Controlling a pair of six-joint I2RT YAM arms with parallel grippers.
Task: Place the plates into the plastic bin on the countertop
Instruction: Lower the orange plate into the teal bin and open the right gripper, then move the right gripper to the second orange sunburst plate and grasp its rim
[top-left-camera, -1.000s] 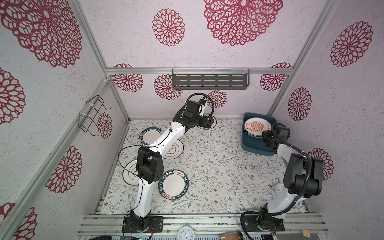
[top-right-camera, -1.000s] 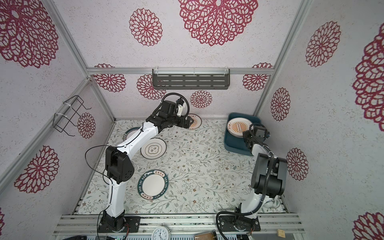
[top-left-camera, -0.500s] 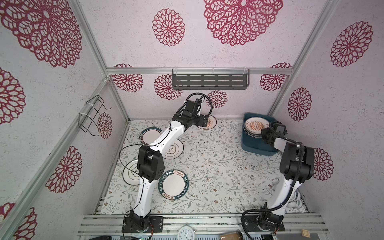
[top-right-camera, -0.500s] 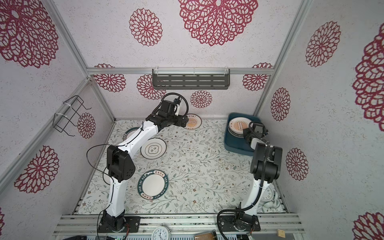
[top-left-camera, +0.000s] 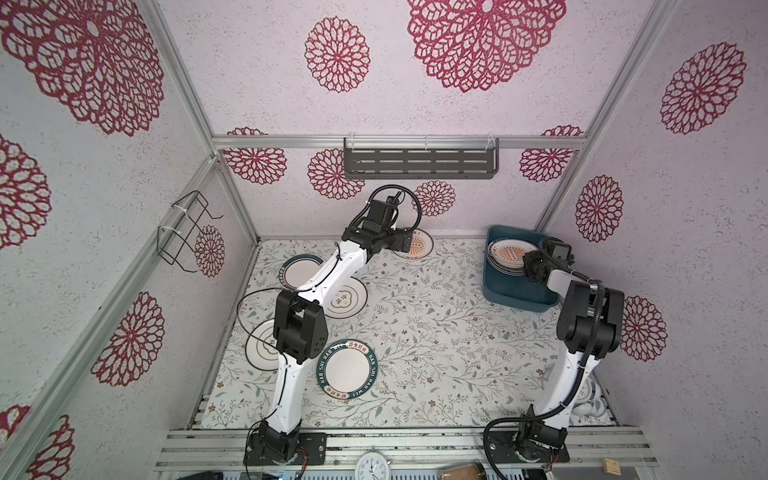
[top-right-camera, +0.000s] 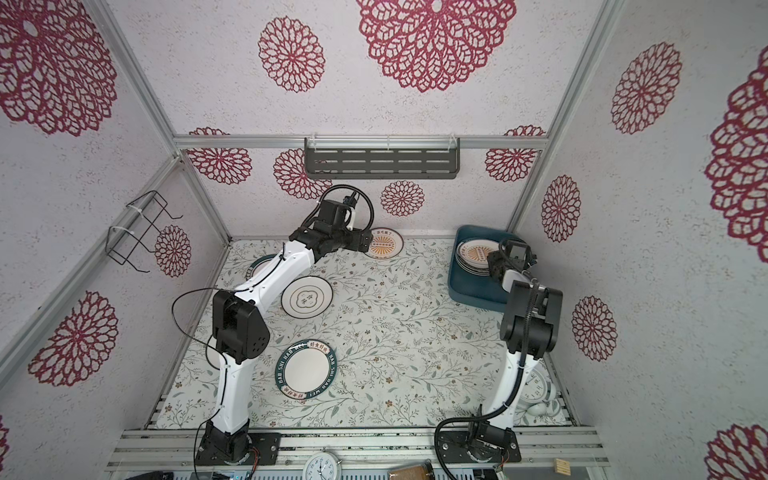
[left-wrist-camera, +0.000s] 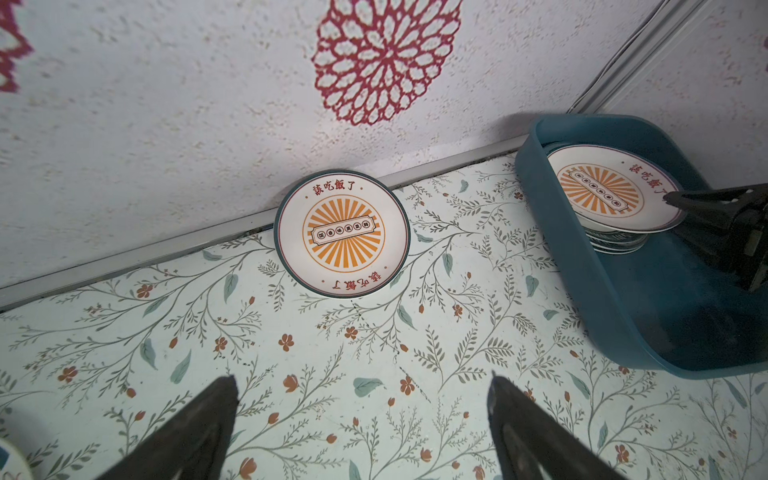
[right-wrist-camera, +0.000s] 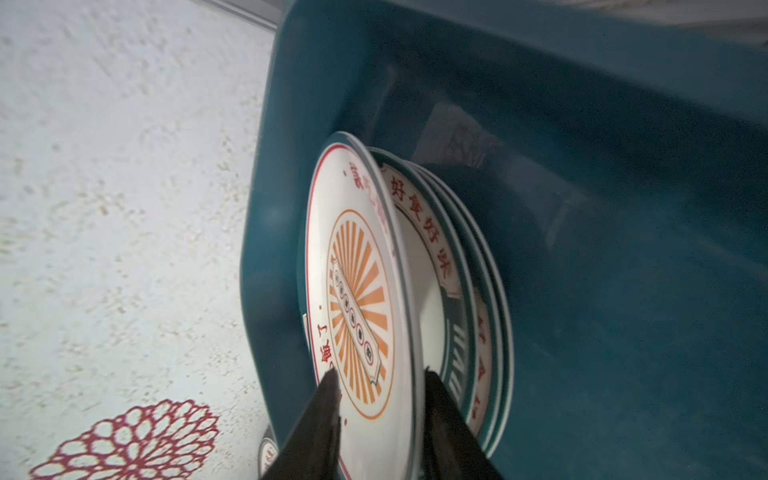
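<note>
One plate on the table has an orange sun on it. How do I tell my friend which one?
Find the flowery countertop and look along its far edge, under the grey shelf. The plate leans there against the back wall. It is the only plate outside the bin with an orange sunburst.

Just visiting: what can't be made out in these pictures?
- Plates under the top plate in the plastic bin: covered in both top views; right wrist view shows only parts of them.
- Plate under the left arm's elbow: half hidden in both top views.
- White objects behind the right arm, in a top view: unidentifiable.
</note>
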